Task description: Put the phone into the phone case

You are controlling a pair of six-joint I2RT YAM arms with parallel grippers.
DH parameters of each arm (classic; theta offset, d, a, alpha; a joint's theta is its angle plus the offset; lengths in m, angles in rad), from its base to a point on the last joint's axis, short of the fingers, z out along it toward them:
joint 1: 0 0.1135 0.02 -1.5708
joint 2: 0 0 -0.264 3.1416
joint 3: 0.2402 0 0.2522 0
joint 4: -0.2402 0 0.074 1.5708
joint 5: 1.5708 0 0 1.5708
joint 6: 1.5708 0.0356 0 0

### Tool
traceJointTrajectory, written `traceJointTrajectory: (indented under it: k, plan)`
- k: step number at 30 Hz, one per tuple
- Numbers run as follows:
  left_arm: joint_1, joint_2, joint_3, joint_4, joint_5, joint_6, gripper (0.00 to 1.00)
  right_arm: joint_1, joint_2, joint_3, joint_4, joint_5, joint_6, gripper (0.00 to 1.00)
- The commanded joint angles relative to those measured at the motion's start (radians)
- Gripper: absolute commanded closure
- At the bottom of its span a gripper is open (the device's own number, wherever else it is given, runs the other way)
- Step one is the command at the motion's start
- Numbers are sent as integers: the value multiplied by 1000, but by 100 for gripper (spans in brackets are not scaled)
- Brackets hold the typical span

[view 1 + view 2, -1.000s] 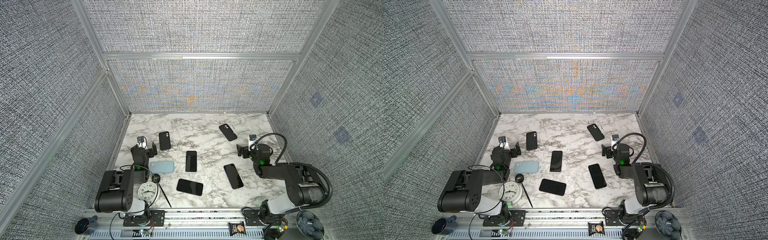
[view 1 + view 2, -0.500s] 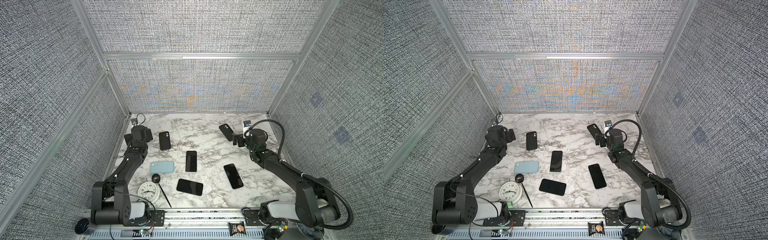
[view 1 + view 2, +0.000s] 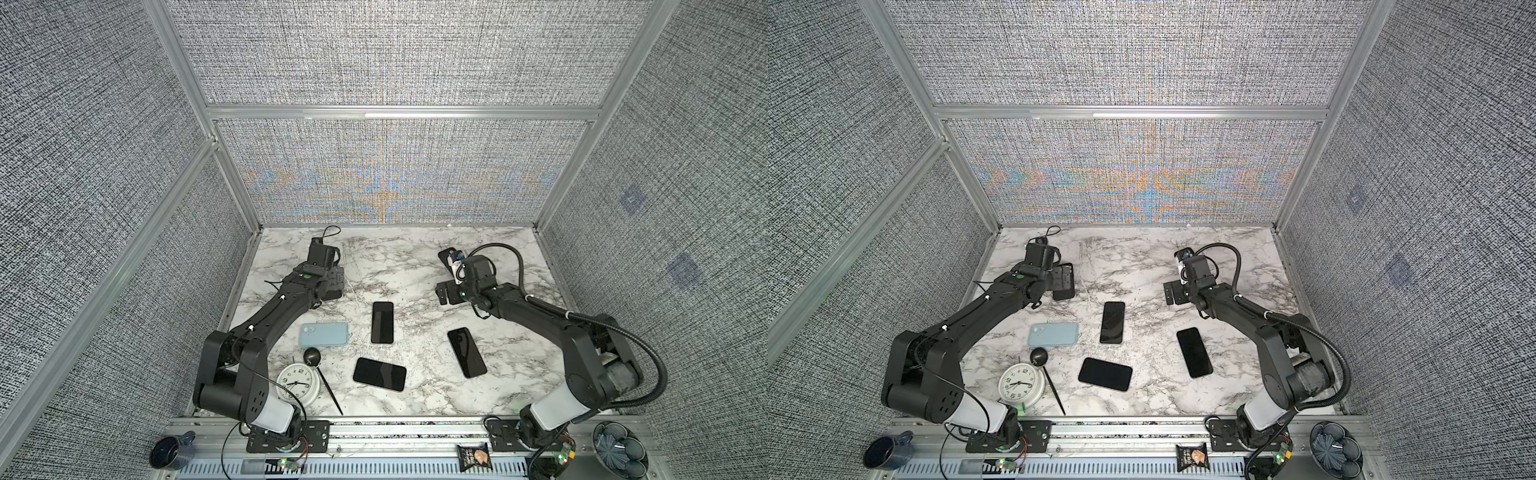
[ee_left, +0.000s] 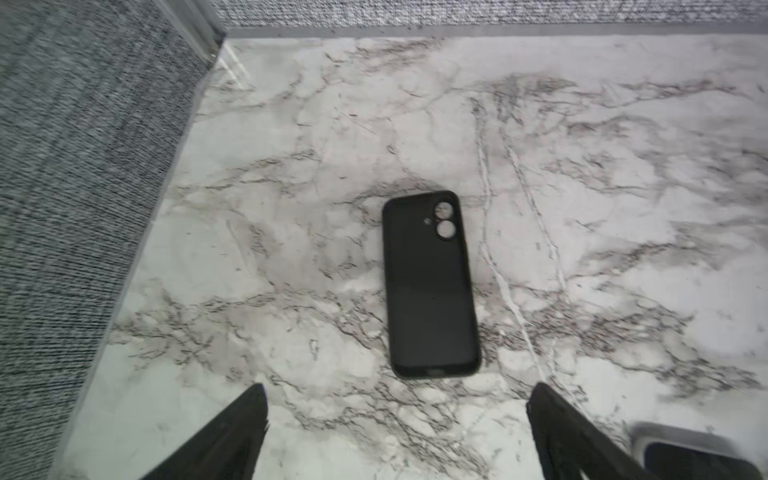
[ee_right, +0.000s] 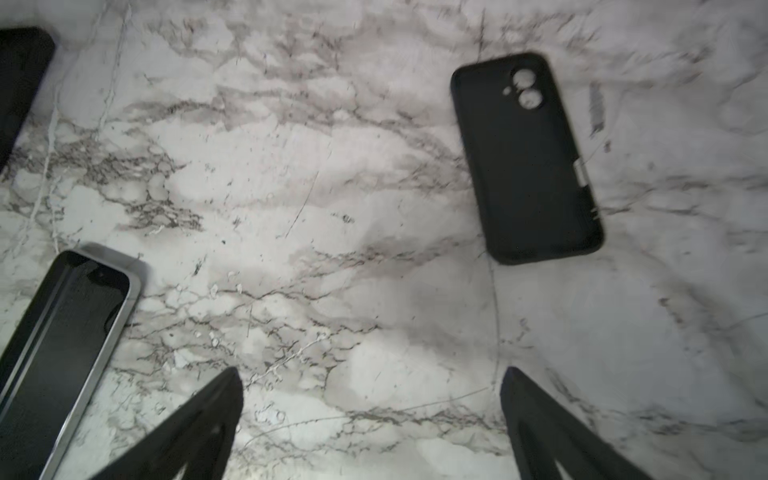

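two arms, folded a second ago, now stretch far: left gripper (image 4: 397, 388) and right gripper (image 5: 371, 374), both spread and empty, hover by the left case (image 4: 430, 286) and right case (image 5: 525, 158). centre phone (image 3: 382, 316) lies untouched mid-table; grasping looks next.

Readable marks: few.
- Clock (image 3: 298, 382), front left of the counter (image 3: 415, 266): white dial ringed with dark hour numerals, seen in both top views (image 3: 1021, 384). The figures are too small to read singly with certainty.
- Snack packet (image 3: 473, 456) on the front rail (image 3: 395, 432): dark wrapper with pale print above an orange picture. The lettering is too small to make out.
- Wrist views: no lettering can be read.
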Motion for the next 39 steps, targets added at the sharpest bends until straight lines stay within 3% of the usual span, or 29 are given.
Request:
traceJointTrajectory:
  k: [1,8,12,18,21,26,32,37,39]
  plan:
    - [-30,20,11,-57,75,-49,2,13,47,18,-54,-49,58,1]
    - [-54,40,-5,-57,183,-80,1,28,117,77,-68,-56,94,1]
    - [-68,69,-14,1,278,-83,1,29,126,87,-85,-7,99,1]
    - [-111,148,50,31,333,-93,2,23,138,141,-141,66,77,1]
    - [-130,189,102,15,344,-103,2,-22,158,201,-183,134,81,1]
    - [-140,264,178,17,398,-110,2,-149,217,303,-207,80,123,3]
    - [-160,319,243,23,406,-114,2,-251,374,526,-352,83,116,21]
    - [-183,356,293,-4,371,-83,2,-281,533,749,-517,89,33,44]
    - [-190,371,310,-10,359,-73,2,-291,596,839,-584,81,9,48]
